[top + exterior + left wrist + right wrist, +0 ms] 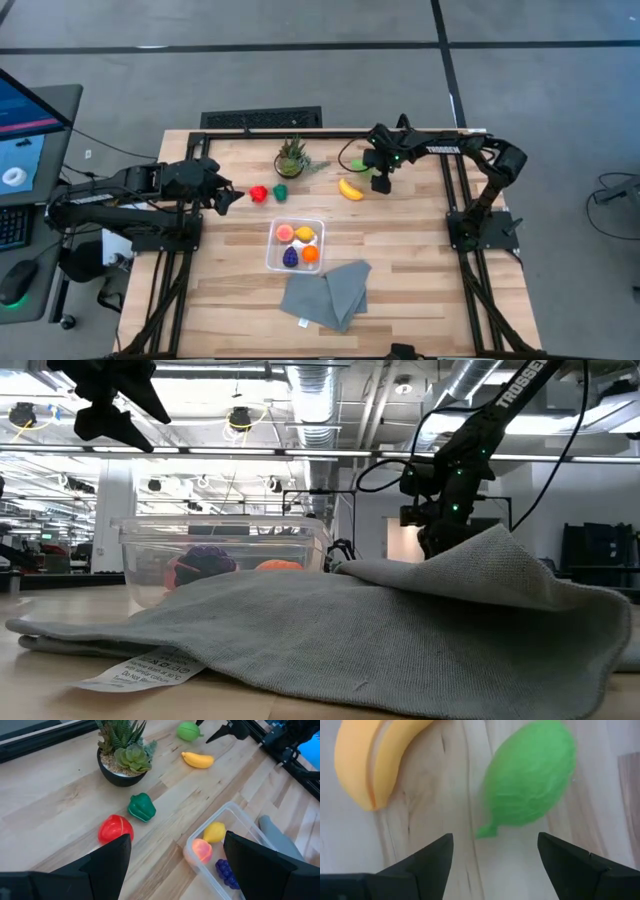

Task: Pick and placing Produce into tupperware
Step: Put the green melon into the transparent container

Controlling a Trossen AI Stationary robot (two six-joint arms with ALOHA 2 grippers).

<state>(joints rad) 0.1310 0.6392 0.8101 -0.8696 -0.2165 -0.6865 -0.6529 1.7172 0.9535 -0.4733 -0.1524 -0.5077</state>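
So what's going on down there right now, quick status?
Right tool open over lime-green fruit, banana beside. Left tool open near red and dark green pieces. Four pieces in tupperware. Nothing blocking.

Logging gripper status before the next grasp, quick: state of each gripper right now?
Left gripper: open, empty, near the red fruit.
Right gripper: open, empty, over the lime green fruit beside the banana.

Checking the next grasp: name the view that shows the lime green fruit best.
The right wrist view: the lime green fruit fills it, just ahead of the open right gripper. The left wrist view shows it small; the high view mostly hides it under the gripper; the low view misses it.
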